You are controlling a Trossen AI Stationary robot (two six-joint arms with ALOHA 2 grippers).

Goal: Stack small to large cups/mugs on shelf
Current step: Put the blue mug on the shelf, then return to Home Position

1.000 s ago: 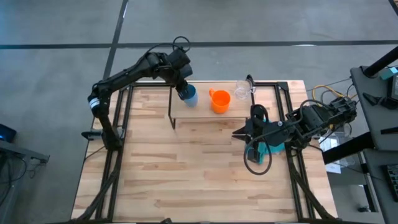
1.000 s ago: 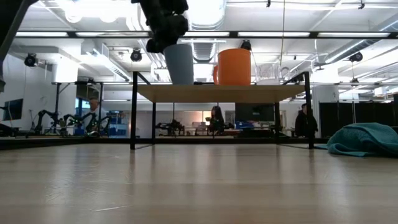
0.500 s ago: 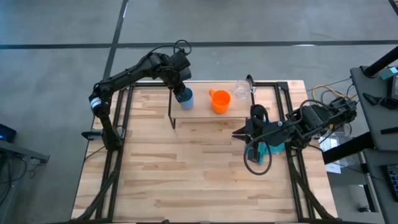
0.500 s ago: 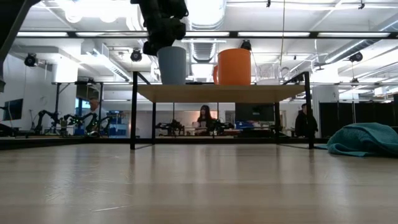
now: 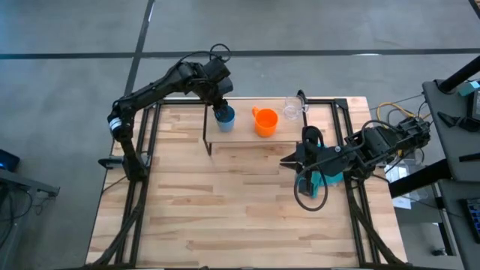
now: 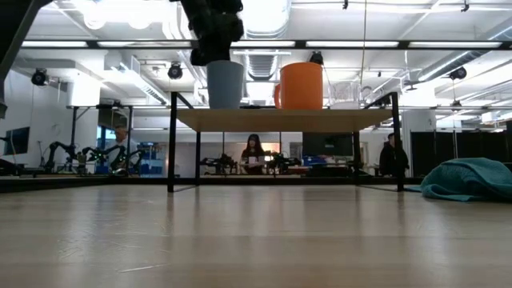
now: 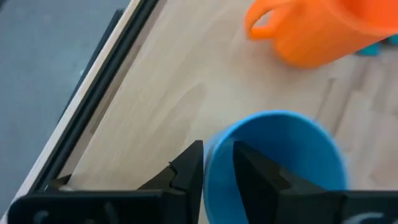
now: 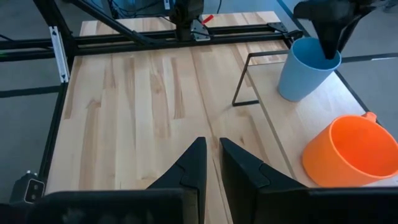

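**A:** Where is your left tool [image 5: 222, 107] sitting, and what has it got?

**B:** It hangs over the shelf [image 5: 247, 136], at the end away from your right arm. Its fingers [image 7: 186, 171], opening, loosely straddle the rim of the blue cup [image 5: 225, 117], one outside the wall and one inside. The cup stands upright on the shelf board right under the tool.

**A:** And the other vessels?

**B:** Just beside the blue cup, further along the board from your left tool, stands the orange mug [image 5: 265, 121], upright, handle toward the blue cup. Beyond it, at the far end of the shelf, is the clear cup [image 5: 292, 109]. All three are apart, in a row.

**A:** Your right tool?

**B:** The right tool [image 5: 285, 160] waits high over the surface [image 5: 225, 202], in front of the shelf, its fingers drawn almost together on nothing. Just behind it, under that arm, lies the teal cloth [image 6: 468, 178].

**A:** What does the surface look like?

**B:** Pale butcher-block planks, black frame rails along both sides. The shelf stands on thin black legs near its back edge.

**A:** The room?

**B:** Grey concrete floor around you, ceiling lights and ducts overhead. Far behind the shelf a person [image 6: 253, 152] stands among benches, and another figure [image 6: 391, 152] is further along.
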